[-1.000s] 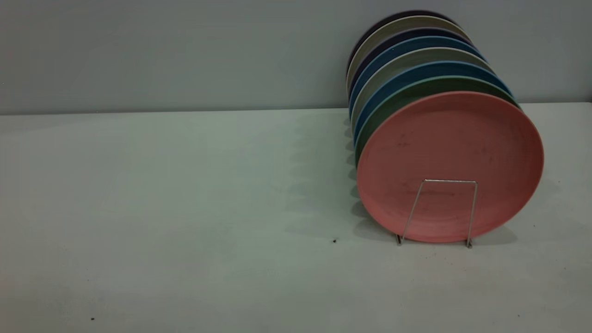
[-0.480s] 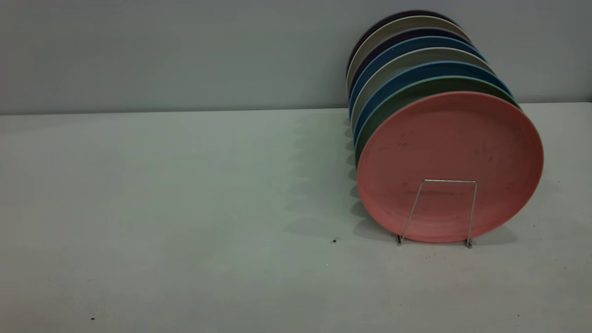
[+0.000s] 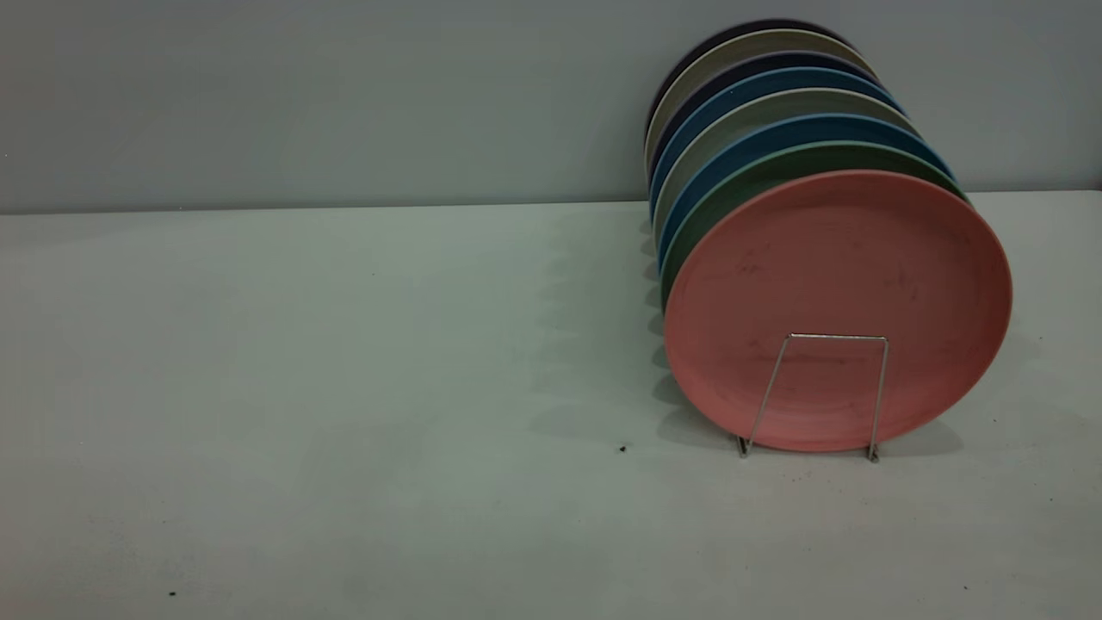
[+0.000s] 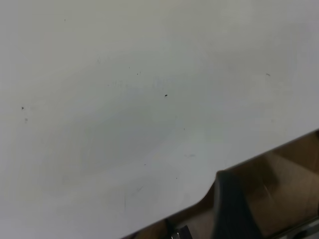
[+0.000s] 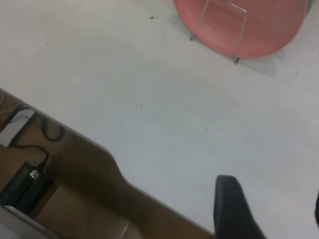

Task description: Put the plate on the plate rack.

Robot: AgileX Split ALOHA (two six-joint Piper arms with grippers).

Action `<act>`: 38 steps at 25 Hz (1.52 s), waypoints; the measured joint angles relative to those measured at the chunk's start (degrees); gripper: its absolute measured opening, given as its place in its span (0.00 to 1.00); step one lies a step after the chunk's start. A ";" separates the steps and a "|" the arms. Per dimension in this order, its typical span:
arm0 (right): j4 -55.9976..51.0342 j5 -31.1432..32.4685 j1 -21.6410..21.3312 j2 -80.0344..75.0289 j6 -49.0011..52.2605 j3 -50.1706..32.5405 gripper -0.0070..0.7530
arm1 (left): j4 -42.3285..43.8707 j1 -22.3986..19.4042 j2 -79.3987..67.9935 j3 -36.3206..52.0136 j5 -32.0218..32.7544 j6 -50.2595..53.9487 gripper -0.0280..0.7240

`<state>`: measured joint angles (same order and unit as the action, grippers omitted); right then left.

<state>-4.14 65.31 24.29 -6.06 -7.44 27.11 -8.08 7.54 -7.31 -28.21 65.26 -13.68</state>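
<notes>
Exterior view first: we see the plate standing on edge at the right of the frame, salmon-pink, matte, round with a low raised rim and a few faint dark scuffs across its face. It sits at the front of a row of plates, with a green plate directly behind it, then blue plates and grey and dark ones receding toward the wall. The plate rack shows as a thin silver wire loop, squared at the top, crossing the lower part of the pink face, its two feet on the pale tabletop.

We judge the placing step done: the plate is upright in the rack and nothing is touching it. What remains, by our reading, is only for the arms to hold clear; any further move calls for staying well away from that wire loop, since the rack looks light and the row of plates leans on it.

Neither arm appears in the exterior view. In the right wrist view we pick out the right end effector near the tabletop edge, one dark finger and a sliver of the other at the frame's right edge, spread apart and empty, with the plate and rack at the frame's top. In the left wrist view only one dark finger of the left end effector shows over the floor just past the tabletop's edge; whether it is apart or together we cannot tell.
</notes>
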 joint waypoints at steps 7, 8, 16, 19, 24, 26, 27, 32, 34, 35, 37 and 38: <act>0.00 0.00 0.00 0.00 0.00 -0.05 0.55 | 0.00 0.00 0.00 0.00 0.00 0.00 0.64; 0.00 0.00 0.00 0.00 0.00 -0.05 0.55 | 0.00 0.00 0.00 0.00 0.00 0.00 0.64; -0.35 0.00 -10.21 4.01 0.00 -0.05 0.55 | 0.00 -2.20 2.28 0.00 -0.06 0.00 0.64; -0.35 0.00 -16.53 6.65 0.00 -0.05 0.55 | 0.00 -5.47 5.54 0.00 0.00 0.00 0.64; -0.35 0.05 -22.87 7.04 0.00 -0.05 0.55 | 0.00 -6.86 8.48 0.00 0.14 0.00 0.64; -0.35 0.05 -23.73 7.04 0.00 -0.05 0.55 | 0.00 -6.86 8.57 0.00 0.17 0.05 0.64; -0.35 0.05 -23.82 7.04 0.00 -0.05 0.55 | 0.00 -6.86 8.57 0.00 0.24 0.05 0.64; -0.35 0.05 -23.87 7.04 -0.04 -0.05 0.55 | 0.00 -6.86 8.57 0.00 0.28 0.05 0.64; -0.35 0.05 -23.87 7.04 -0.04 -0.05 0.55 | 0.00 -6.86 8.57 0.00 0.40 0.05 0.64; -0.35 0.05 -23.87 7.04 -0.04 -0.05 0.55 | 0.00 -6.86 8.57 0.00 0.40 0.05 0.64; -0.35 0.05 -23.87 7.04 -0.04 -0.05 0.55 | 0.00 -6.86 8.57 0.00 0.40 0.05 0.64; -0.35 0.05 -23.76 7.04 -0.04 -0.05 0.55 | 0.00 -6.86 8.57 0.00 0.40 0.05 0.64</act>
<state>-4.49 65.36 0.53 0.98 -7.48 27.06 -8.08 0.68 1.26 -28.21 65.66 -13.63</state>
